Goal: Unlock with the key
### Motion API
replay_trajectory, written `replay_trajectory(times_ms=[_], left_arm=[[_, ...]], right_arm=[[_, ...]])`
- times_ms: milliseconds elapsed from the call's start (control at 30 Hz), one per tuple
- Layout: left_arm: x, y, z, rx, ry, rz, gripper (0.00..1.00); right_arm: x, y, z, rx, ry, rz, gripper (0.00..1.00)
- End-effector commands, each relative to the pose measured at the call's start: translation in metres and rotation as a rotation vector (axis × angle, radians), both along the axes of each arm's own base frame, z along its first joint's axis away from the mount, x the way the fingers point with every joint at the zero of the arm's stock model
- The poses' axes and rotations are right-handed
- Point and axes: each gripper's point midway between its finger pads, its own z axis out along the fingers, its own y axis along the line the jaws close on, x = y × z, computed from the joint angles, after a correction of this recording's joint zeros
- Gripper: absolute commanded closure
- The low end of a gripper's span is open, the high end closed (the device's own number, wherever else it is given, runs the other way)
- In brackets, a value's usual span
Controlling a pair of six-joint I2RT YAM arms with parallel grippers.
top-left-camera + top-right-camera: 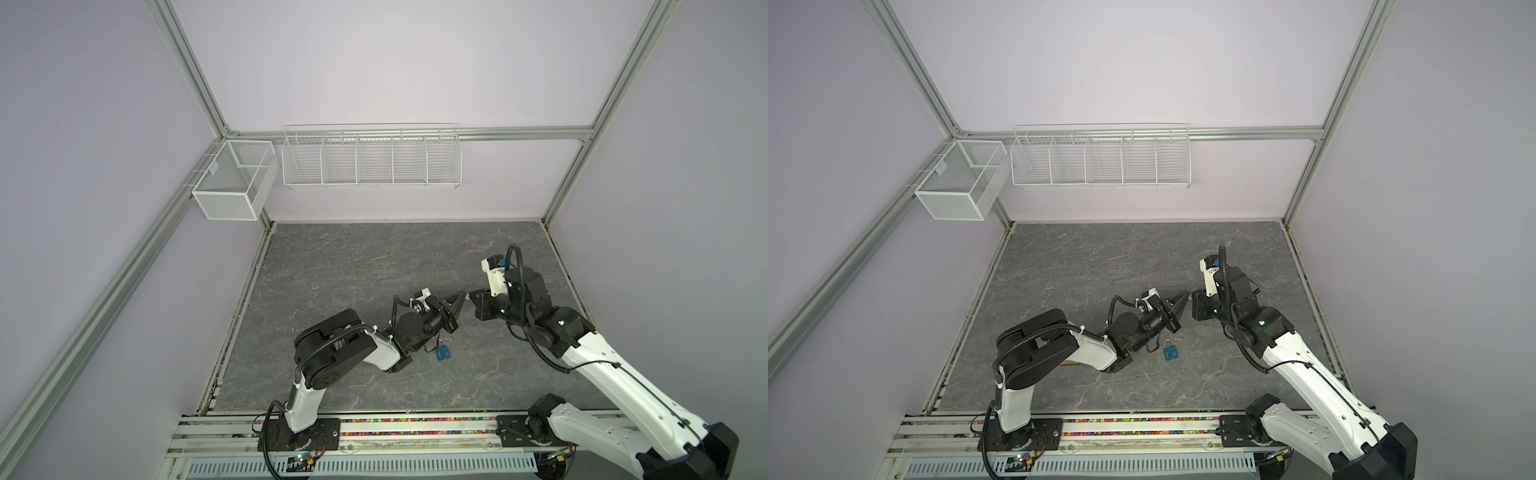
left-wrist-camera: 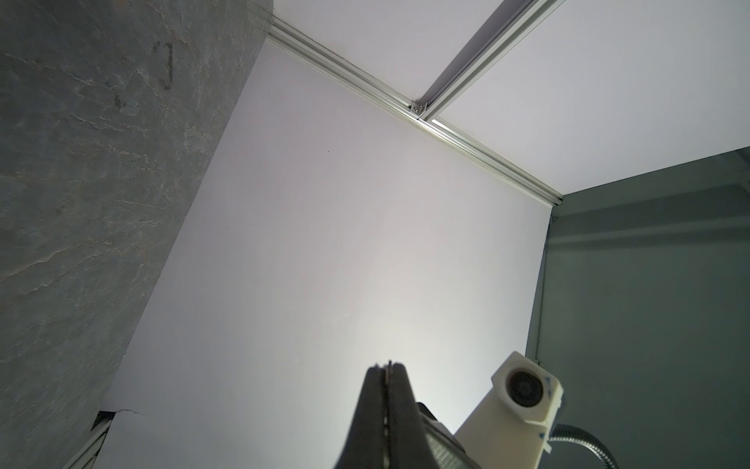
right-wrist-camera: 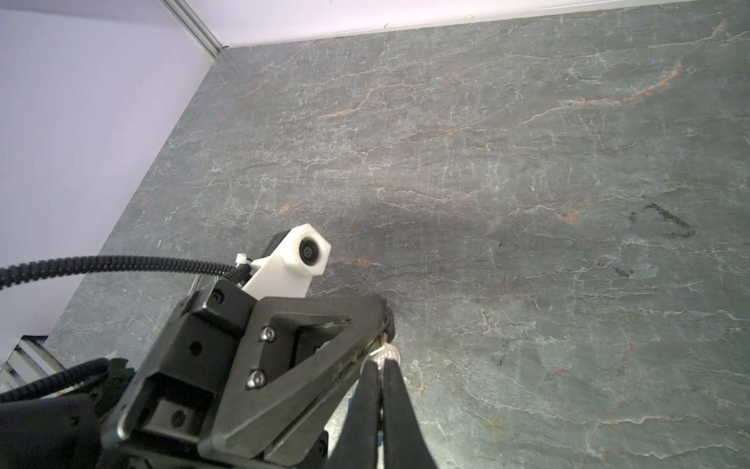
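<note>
Because the key [image 3: 386, 354] is small, flat and silvery, it is held up off the table between the two arms rather than worked on the slab, and in both top views the grippers meet tip to tip around it. From the right wrist, the right gripper [image 3: 381, 367] shows two tapered black fingers pressed together on the key's rounded bright head, which stands out just past their tips. The left gripper [image 3: 385, 323] points at it from the opposite side, its closed triangular fingers touching the same spot. In the left wrist view its fingers [image 2: 375, 398] lie flat against each other with only a thin metal edge at the seam, most likely the key, so this reads as a hand-over for a better hold. The padlock [image 1: 1171, 353], a small blue squarish body with a curved steel shackle, lies flat and untouched on the table [image 1: 1100, 257] just beside the left arm's wrist. That surface is matt grey and stone-patterned, veined pale and rust, which should keep the lock from sliding much.
</note>
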Motion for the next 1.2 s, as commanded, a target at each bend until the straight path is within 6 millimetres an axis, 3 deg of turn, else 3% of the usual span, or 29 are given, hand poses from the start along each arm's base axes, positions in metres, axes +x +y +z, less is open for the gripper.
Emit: replay_trajectory(times_ms=[0, 133, 167, 267, 333, 400, 500, 533, 633, 700, 833, 1067, 1167], left_arm=[[0.004, 0.006, 0.019, -0.023, -0.057, 0.008, 1.00], [0.015, 0.029, 0.032, 0.047, -0.200, 0.044, 1.00], [0.018, 0.038, 0.039, 0.069, -0.253, 0.058, 1.00], [0.021, 0.068, 0.061, 0.140, -0.421, 0.101, 1.00], [0.020, 0.079, 0.057, 0.235, -0.494, 0.080, 1.00], [0.013, 0.085, 0.053, 0.344, -0.576, 0.053, 1.00], [-0.002, 0.085, 0.040, 0.613, -0.694, -0.035, 1.00], [-0.009, 0.087, 0.036, 0.773, -0.772, -0.060, 1.00], [-0.028, 0.108, 0.030, 1.317, -0.991, -0.106, 1.00], [-0.031, 0.122, 0.030, 1.451, -1.043, -0.127, 1.00], [-0.039, 0.131, 0.033, 1.411, -1.104, -0.083, 1.00], [-0.074, 0.125, 0.068, 1.107, -1.339, 0.003, 1.00], [-0.082, 0.125, 0.080, 1.021, -1.383, 0.043, 1.00]], right_arm=[[-0.004, -0.004, 0.004, -0.012, -0.028, -0.003, 0.88], [-0.012, -0.014, 0.012, -0.015, -0.058, -0.022, 0.74], [-0.018, -0.019, 0.000, -0.029, -0.038, -0.027, 0.70], [-0.029, -0.025, 0.000, -0.006, -0.058, -0.031, 0.52], [-0.034, -0.022, 0.006, 0.034, -0.090, -0.005, 0.38], [-0.038, -0.013, 0.018, 0.103, -0.152, 0.044, 0.32], [-0.046, 0.003, 0.041, 0.229, -0.271, 0.144, 0.28], [-0.048, 0.008, 0.048, 0.262, -0.307, 0.172, 0.27], [-0.055, 0.015, 0.056, 0.323, -0.374, 0.233, 0.24], [-0.057, 0.018, 0.056, 0.341, -0.392, 0.256, 0.24], [-0.063, 0.028, 0.055, 0.419, -0.396, 0.311, 0.25], [-0.099, 0.042, 0.078, 0.569, -0.485, 0.505, 0.33], [-0.104, 0.047, 0.076, 0.571, -0.451, 0.553, 0.40]])
